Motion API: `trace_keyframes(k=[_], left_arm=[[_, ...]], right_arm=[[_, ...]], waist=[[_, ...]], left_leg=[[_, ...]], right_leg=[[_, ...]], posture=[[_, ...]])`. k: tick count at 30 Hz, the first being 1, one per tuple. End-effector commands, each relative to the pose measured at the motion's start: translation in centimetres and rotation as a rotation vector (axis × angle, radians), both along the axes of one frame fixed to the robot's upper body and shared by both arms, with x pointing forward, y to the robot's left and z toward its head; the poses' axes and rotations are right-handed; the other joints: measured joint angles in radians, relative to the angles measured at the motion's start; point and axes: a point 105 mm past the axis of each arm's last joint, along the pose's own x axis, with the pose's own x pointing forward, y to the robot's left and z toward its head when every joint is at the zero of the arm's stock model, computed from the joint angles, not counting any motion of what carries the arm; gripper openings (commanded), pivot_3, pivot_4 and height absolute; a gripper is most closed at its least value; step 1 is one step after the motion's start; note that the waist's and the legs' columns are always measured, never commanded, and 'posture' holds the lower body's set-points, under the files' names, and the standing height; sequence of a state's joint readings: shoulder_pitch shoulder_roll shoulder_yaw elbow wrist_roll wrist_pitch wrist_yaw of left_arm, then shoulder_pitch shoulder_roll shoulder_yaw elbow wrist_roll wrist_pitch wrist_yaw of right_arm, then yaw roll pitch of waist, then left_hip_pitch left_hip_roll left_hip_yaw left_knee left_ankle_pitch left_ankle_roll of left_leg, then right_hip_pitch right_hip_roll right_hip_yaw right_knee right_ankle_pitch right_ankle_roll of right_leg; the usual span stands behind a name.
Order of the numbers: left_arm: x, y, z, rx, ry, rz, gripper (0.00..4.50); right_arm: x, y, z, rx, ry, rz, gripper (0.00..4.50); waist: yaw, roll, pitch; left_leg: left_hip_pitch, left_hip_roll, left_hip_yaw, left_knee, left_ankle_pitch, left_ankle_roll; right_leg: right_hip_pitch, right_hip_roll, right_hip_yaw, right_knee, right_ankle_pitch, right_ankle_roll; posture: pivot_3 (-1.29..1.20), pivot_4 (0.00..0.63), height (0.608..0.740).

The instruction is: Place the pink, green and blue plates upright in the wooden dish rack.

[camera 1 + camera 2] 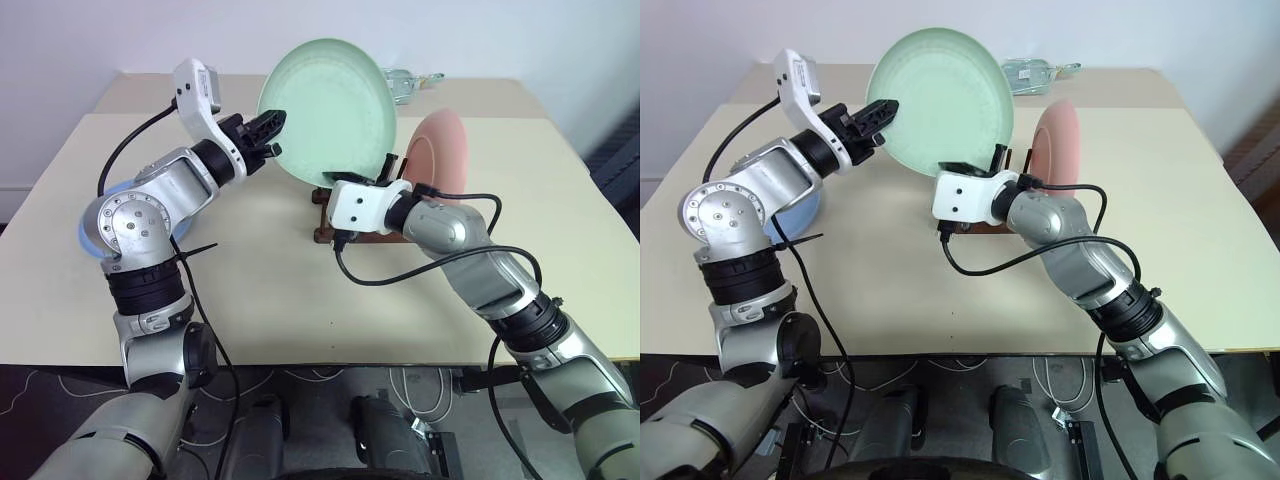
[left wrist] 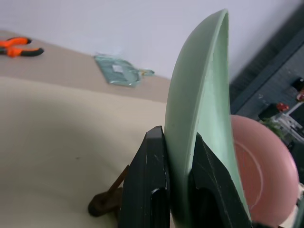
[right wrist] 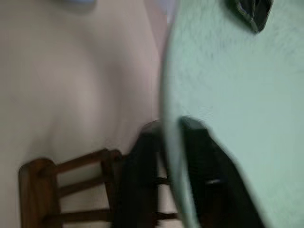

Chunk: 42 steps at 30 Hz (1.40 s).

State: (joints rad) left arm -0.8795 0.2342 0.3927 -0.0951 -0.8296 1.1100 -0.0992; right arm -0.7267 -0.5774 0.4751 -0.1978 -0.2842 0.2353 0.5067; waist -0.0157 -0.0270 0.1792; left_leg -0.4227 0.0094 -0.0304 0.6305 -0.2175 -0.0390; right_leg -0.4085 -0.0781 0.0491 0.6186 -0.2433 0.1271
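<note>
**Green plate held on edge over the rack**

Green plate (image 1: 330, 105) stands upright just above the wooden dish rack (image 1: 322, 228), the pink plate (image 1: 440, 150) already slotted behind it. The left gripper (image 1: 268, 135) pinches its left rim; the right gripper (image 3: 166, 142) pinches its lower rim. Likely stiff, light and slick, so rim grips suit it. The blue plate (image 1: 800, 215) lies on the tabletop (image 1: 300, 300), left of the rack.

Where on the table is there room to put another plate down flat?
The table is bare on the right, beyond the pink plate, and along the near edge in front of the wooden dish rack. It is crowded in the middle, where both grippers hold the green plate, and the blue plate lies left.
</note>
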Motion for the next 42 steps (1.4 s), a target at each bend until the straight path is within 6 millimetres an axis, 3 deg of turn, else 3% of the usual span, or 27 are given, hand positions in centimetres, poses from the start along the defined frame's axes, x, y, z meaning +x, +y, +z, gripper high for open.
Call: trace_keyframes(k=[1,3,5,8,11,12,15,18,23,30,42], left_arm=[[-0.9,0.2,2.7,-0.066,-0.101,-0.018,1.16],[-0.4,1.5,4.2,-0.074,-0.166,0.061,2.19],[0.5,4.3,5.8,-0.101,-0.237,0.193,3.18],[1.7,8.5,5.8,0.035,-0.308,0.375,3.18],[2.2,10.4,4.5,0.195,-0.361,0.429,3.18],[2.4,10.6,3.2,0.273,-0.360,0.427,3.18],[2.4,10.1,-1.4,0.482,-0.360,0.316,3.18],[-0.4,6.3,-6.0,0.567,-0.379,-0.008,3.18],[-2.9,4.2,-8.9,0.569,-0.352,-0.206,3.18],[-5.0,2.7,-10.4,0.565,-0.311,-0.322,3.18],[-5.7,2.3,-10.6,0.586,-0.304,-0.345,3.18]], right_arm=[[-0.3,-0.3,1.4,0.024,-0.064,-0.013,0.00],[-0.5,-0.2,1.5,0.045,-0.070,-0.008,0.00],[-0.7,-0.4,2.1,0.106,-0.080,-0.020,0.00],[-1.5,-1.7,3.6,0.271,-0.059,-0.032,0.00],[-2.6,-2.5,4.8,0.422,-0.017,0.002,0.00],[-3.3,-2.6,5.5,0.507,0.022,0.041,0.00],[-5.4,-3.1,7.9,0.827,0.199,0.186,0.00],[-7.1,-3.5,9.2,1.120,0.451,0.355,0.00],[-6.2,-4.9,8.8,1.210,0.577,0.330,0.00],[-4.1,-6.7,7.6,1.286,0.664,0.263,0.00],[-1.2,-8.1,4.1,1.355,0.744,0.086,0.00]], waist=[[0.001,0.000,0.000],[0.001,0.000,0.000],[0.002,0.000,0.000],[-0.003,0.000,0.000],[-0.002,0.000,0.000],[0.000,0.000,0.000],[0.003,0.000,0.000],[0.002,0.000,0.000],[0.001,0.000,0.000],[-0.005,0.003,0.000],[-0.003,0.003,0.000]], left_leg=[[0.000,0.000,0.000,0.000,0.000,0.000],[0.000,0.000,0.000,0.000,0.000,0.000],[0.000,0.000,0.000,0.000,0.001,-0.001],[0.000,0.000,0.000,-0.001,0.001,-0.002],[0.002,0.000,0.001,-0.003,0.001,-0.002],[0.002,0.000,0.001,-0.003,0.001,-0.002],[0.002,0.000,0.001,-0.003,0.001,-0.002],[0.001,0.000,0.000,-0.003,0.001,-0.002],[0.000,0.003,0.001,-0.002,0.001,-0.002],[0.001,0.003,0.002,-0.004,0.001,-0.001],[0.000,0.003,0.002,-0.002,0.001,-0.001]], right_leg=[[0.000,0.000,0.000,0.000,0.000,0.000],[0.000,0.000,0.000,0.000,0.000,0.000],[0.000,0.000,0.000,0.000,0.000,0.000],[0.000,0.000,0.000,-0.001,0.000,0.000],[0.000,0.000,0.000,0.000,0.000,0.000],[0.000,0.000,0.000,0.000,0.000,0.000],[0.001,0.000,0.000,0.000,0.000,-0.001],[0.002,-0.001,0.000,-0.001,0.000,-0.001],[0.001,-0.002,-0.001,-0.003,0.000,-0.008],[0.000,-0.001,0.000,-0.003,0.000,-0.009],[0.000,0.000,0.000,-0.003,0.000,-0.008]], posture=[[0.00,0.150,0.732],[0.00,0.150,0.732],[0.00,0.150,0.732],[0.00,0.150,0.732],[0.00,0.150,0.732],[0.00,0.150,0.732],[0.00,0.150,0.732],[0.00,0.150,0.732],[0.00,0.150,0.732],[0.00,0.150,0.732],[0.00,0.150,0.732]])
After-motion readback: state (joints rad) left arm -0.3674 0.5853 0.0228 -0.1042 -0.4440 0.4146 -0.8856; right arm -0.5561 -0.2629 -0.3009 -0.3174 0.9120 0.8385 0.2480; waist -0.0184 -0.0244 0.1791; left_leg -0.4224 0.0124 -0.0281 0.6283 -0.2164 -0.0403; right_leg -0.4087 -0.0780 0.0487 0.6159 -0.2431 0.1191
